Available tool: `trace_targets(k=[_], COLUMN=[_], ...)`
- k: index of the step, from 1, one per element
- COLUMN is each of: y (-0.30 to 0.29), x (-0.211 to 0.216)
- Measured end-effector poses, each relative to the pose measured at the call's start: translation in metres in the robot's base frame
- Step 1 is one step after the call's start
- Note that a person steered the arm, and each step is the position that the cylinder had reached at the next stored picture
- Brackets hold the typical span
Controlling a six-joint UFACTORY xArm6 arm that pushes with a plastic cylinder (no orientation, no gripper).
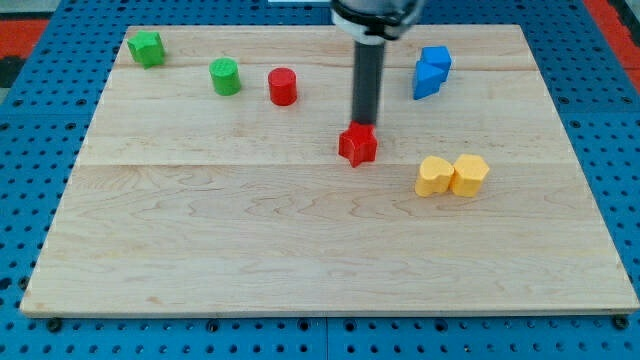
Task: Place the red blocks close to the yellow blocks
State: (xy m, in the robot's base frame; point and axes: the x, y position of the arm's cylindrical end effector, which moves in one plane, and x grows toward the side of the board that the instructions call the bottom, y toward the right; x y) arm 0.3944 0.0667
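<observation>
A red star-shaped block point(357, 145) lies near the board's middle. My tip point(364, 122) stands just above it in the view, touching or nearly touching its upper edge. A red cylinder point(283, 86) stands up and to the left of the star. Two yellow blocks sit side by side at the right: a heart-like one point(434, 176) and a hexagonal one point(470, 174). The red star is a short gap left and above the yellow pair.
A green block point(146, 48) is in the top left corner and a green cylinder point(225, 76) to its right. Two blue blocks point(431, 71) sit together at the top right. The wooden board point(300, 260) lies on a blue pegboard.
</observation>
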Motion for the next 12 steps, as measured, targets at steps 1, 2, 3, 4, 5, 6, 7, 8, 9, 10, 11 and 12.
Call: trace_targets(k=[1,2,3,4,5,6,7,8,9,10,11,12], y=[-0.031,-0.077,-0.073,-0.022,0.008,-0.052,-0.078,-0.078,-0.123,-0.134,-0.115,-0.076], x=[-0.004,-0.004,0.022,0.029,0.029,0.01,-0.055,-0.112,-0.126,-0.093,-0.053,-0.032])
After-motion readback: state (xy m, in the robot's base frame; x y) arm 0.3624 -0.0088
